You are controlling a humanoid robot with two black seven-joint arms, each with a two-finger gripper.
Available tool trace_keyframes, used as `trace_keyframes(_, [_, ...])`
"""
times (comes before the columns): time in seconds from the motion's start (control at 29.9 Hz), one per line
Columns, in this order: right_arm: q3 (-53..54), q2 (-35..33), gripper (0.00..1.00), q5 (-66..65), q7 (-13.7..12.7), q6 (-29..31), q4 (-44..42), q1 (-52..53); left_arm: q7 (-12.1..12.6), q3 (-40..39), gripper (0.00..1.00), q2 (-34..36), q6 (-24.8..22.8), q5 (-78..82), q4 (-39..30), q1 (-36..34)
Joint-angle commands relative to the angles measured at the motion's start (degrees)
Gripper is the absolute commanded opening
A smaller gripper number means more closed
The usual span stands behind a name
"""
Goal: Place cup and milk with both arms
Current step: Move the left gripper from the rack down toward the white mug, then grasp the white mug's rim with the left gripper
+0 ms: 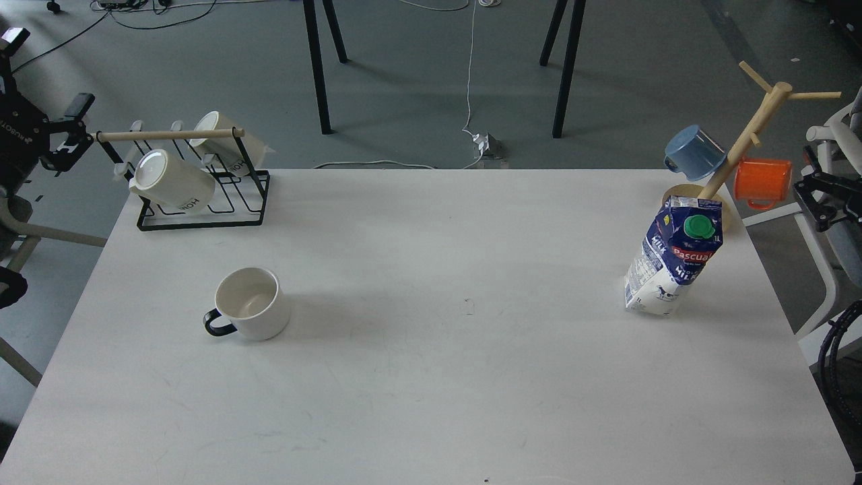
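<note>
The cup (250,303) stands upright on the white bench (431,377), handle toward the near left. Well right of the cup and slightly farther stands the milk (673,259). Behind the cup is a black wire rack (202,195). Far left of the cup, off the bench, the left end effector (67,138) looks spread; the right end effector (825,195), beyond the milk, cannot be judged.
</note>
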Motion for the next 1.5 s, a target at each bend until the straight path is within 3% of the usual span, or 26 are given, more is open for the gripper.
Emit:
trace_keyframes(0.0, [0.5,0.0,0.98,0.1,0.0,0.0,0.0,-0.2,0.0,-0.1,1.0,1.3,0.0,14.4,-0.4,-2.8])
trace_keyframes(0.33, [0.6,-0.4,0.98,0.1,0.2,0.0,-0.2,-0.5,0.0,3.3,1.0,2.2,0.0,65.9,-7.2,-1.0])
trace_keyframes(0.4, [0.7,-0.4,0.98,0.1,0.2,0.0,-0.3,-0.6,0.0,7.1,0.99,2.1,3.2,69.9,-7.2,0.4])
trace_keyframes(0.57, [0.6,-0.4,0.98,0.2,0.4,0.0,-0.3,-1.8,0.0,15.7,0.98,0.4,12.1,73.5,-6.6,0.6])
trace_keyframes(1.07, [0.9,-0.2,0.98,0.3,0.5,0.0,-0.3,-3.5,0.0,16.3,0.97,-6.1,13.1,74.2,-1.4,2.6])
trace_keyframes(1.2, [0.9,-0.3,0.98,0.3,0.5,0.0,-0.3,-3.6,0.0,16.4,0.96,-6.7,15.8,74.3,-0.4,3.5])
trace_keyframes(1.47, [0.8,-0.3,0.98,0.3,0.5,0.0,-0.3,-3.9,0.0,16.3,0.83,-8.9,17.6,74.2,-0.1,5.8])
